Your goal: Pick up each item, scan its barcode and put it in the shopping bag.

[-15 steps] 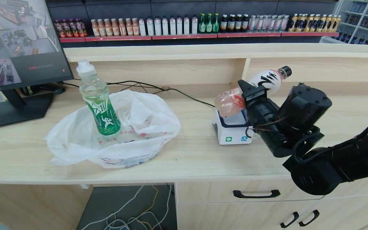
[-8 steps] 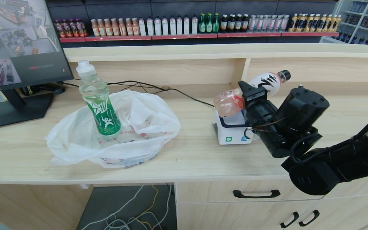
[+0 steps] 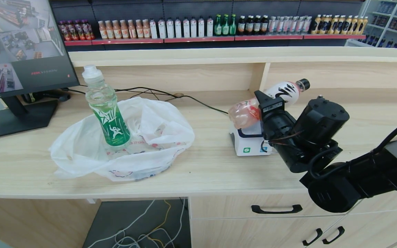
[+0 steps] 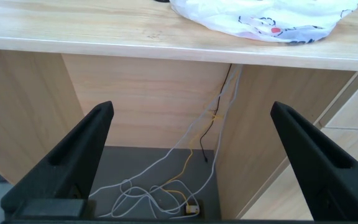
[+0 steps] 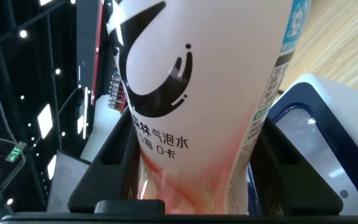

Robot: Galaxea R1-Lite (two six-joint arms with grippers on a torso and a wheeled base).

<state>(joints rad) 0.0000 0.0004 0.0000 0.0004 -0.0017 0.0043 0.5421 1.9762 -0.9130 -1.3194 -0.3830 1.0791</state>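
Read clock directions in the head view, with 12 o'clock pointing away from you toward the back shelf.

Count of items: two bottles, one shopping bag (image 3: 157, 137), one scanner (image 3: 250, 141).

1. The pink bottle (image 3: 245, 112) is clamped in the right gripper (image 3: 265, 103), held in the air above the counter (image 3: 205, 165). Its long axis lies closer to level than to upright. The black cap points to about 2 o'clock and sits higher; the pink base points to about 8 o'clock and sits lower, directly over the top of the scanner. In the right wrist view, the fingers (image 5: 114, 149) press on both sides of the bottle body, and the scanner's dark window lies just beside the bottle.

2. The green bottle (image 3: 106, 110) stands upright inside the shopping bag, long axis vertical, white cap up. The bag is white plastic, spread open on the counter at 9 o'clock from the scanner and well apart from it.

3. The left gripper (image 4: 191, 155) is in front of the front edge of the counter, its two fingers spread wide with nothing between them. The bag's edge rests on the counter top.

Other fixtures: one monitor (image 3: 19, 44) stands at 10 o'clock from the bag. One black cable (image 3: 198, 101) runs across the counter toward the scanner. Three drawer handles sit below the counter under the right arm.
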